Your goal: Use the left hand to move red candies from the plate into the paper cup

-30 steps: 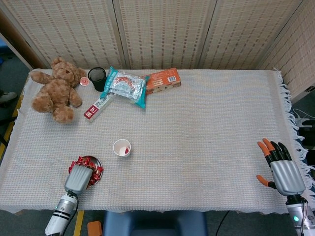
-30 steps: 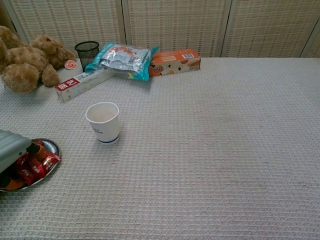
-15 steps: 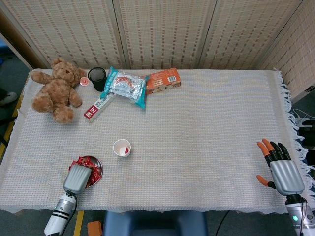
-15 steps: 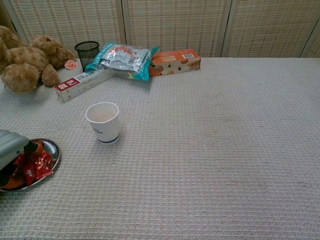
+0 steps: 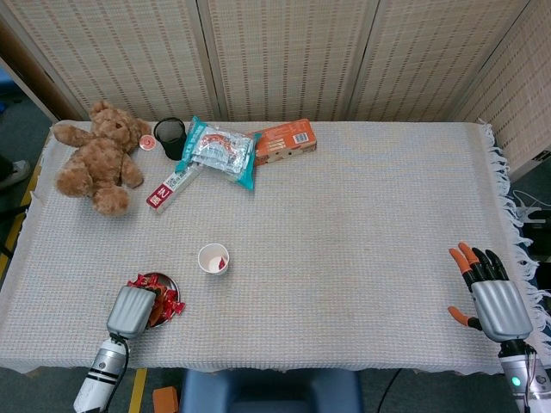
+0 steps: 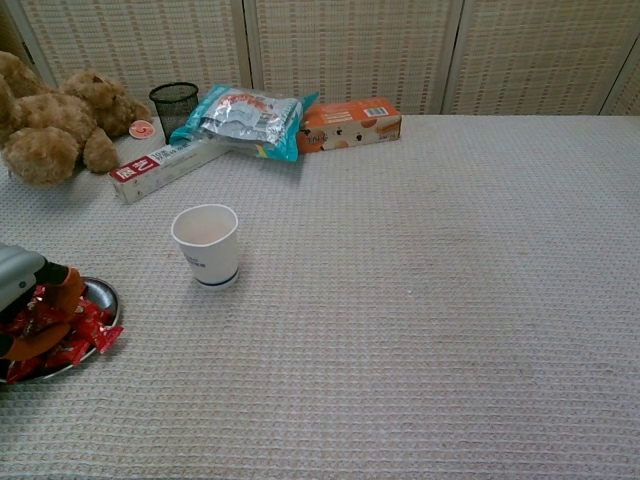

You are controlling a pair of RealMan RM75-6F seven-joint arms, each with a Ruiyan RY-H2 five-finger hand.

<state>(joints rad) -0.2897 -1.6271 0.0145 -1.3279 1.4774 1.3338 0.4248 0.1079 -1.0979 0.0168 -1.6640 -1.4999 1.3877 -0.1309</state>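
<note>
Left hand [image 5: 131, 311] is down on the plate [image 6: 103, 296], fingers [image 6: 55, 300] curled among the red candies [image 6: 88, 323]; an actual grip, I cannot tell. Paper cup [image 6: 207, 245] waits up and rightward, nearby.

A cloth-covered table [image 5: 362, 224] is seen from above. The left hand [image 5: 130, 311] is held over a small metal plate [image 5: 164, 280] heaped with red candies [image 5: 166, 302], its fingers hidden beneath it. A paper cup [image 5: 213, 258] is stood just beyond, something red visible inside. The right hand [image 5: 491, 292] is held above the right edge, fingers spread. A teddy bear [image 5: 99, 157], snack packets [image 5: 222, 148] and an orange box [image 5: 284, 139] are lined along the back.
</note>
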